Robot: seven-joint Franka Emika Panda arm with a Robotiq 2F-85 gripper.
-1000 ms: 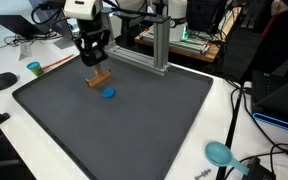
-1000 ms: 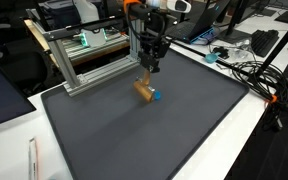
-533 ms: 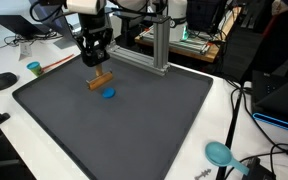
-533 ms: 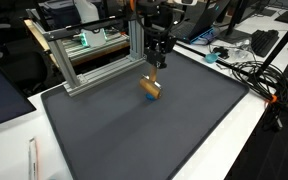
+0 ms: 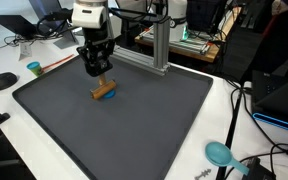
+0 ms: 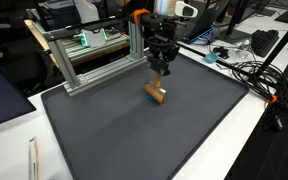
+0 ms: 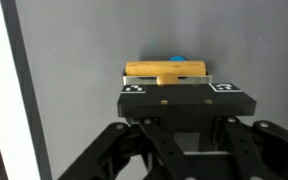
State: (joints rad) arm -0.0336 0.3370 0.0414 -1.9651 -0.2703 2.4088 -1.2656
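**Position.** The tool (image 5: 100, 78) hangs over the left-centre of the dark mat (image 5: 134, 130). Its jaws are part-way in and clamped on a wooden roller (image 5: 103, 93). The roller is held low, and whether it touches the mat cannot be told. In the wrist view a blue disc (image 7: 176, 59) shows just beyond the roller, partly hidden by it.

**Risks.**
- The roller could rock or twist in the grip if it is pressed onto the disc, because the disc gives an uneven seat.
- The disc looks small and light, so a sideways nudge could skid it away.
- To the right, the aluminium frame (image 5: 159, 45) stands near, and a wide swing that way would strike it.

**Materials.**
- The white tabletop (image 5: 24, 140) is smooth.
- The mat is matte and finely textured.
- The roller is pale, cylindrical wood.
- The disc is round and looks like plastic.
- The frame is slotted metal extrusion.
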